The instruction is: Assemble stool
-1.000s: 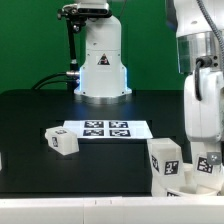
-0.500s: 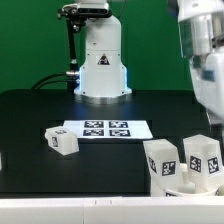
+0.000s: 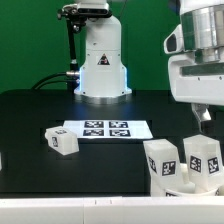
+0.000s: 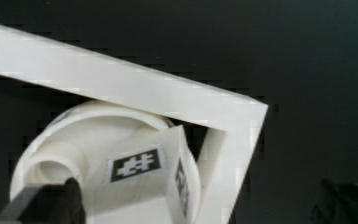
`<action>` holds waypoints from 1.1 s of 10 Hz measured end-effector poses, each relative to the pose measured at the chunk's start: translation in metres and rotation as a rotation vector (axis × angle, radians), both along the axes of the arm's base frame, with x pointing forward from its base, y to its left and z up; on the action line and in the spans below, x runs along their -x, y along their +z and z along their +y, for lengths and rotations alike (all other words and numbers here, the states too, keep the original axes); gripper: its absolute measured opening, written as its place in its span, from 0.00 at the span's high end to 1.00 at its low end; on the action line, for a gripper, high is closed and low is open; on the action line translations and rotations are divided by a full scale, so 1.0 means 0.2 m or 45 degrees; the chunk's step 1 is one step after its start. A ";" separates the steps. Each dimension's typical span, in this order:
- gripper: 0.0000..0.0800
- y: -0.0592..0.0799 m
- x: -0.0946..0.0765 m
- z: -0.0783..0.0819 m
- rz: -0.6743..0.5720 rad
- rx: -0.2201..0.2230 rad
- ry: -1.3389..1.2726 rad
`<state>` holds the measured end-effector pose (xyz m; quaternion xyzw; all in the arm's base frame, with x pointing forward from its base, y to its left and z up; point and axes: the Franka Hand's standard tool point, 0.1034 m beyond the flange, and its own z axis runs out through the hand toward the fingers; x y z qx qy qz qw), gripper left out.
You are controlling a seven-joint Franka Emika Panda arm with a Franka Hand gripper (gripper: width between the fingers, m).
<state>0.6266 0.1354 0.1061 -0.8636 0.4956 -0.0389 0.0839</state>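
Two white stool legs with marker tags stand side by side at the front of the exterior view's right, one point(image 3: 163, 160) next to the other point(image 3: 204, 160). A third leg point(image 3: 60, 140) lies alone on the exterior view's left. My gripper point(image 3: 203, 116) hangs above the right-hand leg, clear of it, open and empty. In the wrist view a tagged leg point(image 4: 131, 160) lies below the gripper point(image 4: 194, 212), with two dark fingertips point(image 4: 43, 203) at the frame's edges. The round seat is under the two legs.
The marker board point(image 3: 107, 128) lies mid-table. The white robot base point(image 3: 102, 65) stands behind it with cables. A white corner rail point(image 4: 158, 85) borders the legs and runs along the table's front edge point(image 3: 60, 205). A small white bit point(image 3: 1, 160) shows at the left edge.
My gripper has risen from around the right-hand leg, leaving it standing. The arm now hangs higher above both legs.
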 end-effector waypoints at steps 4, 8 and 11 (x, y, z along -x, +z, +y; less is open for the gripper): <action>0.19 0.01 0.01 -0.02 -0.075 0.146 0.801; 0.19 0.00 -0.01 -0.06 -0.091 0.268 1.323; 0.19 -0.04 0.00 -0.06 -0.080 0.346 1.712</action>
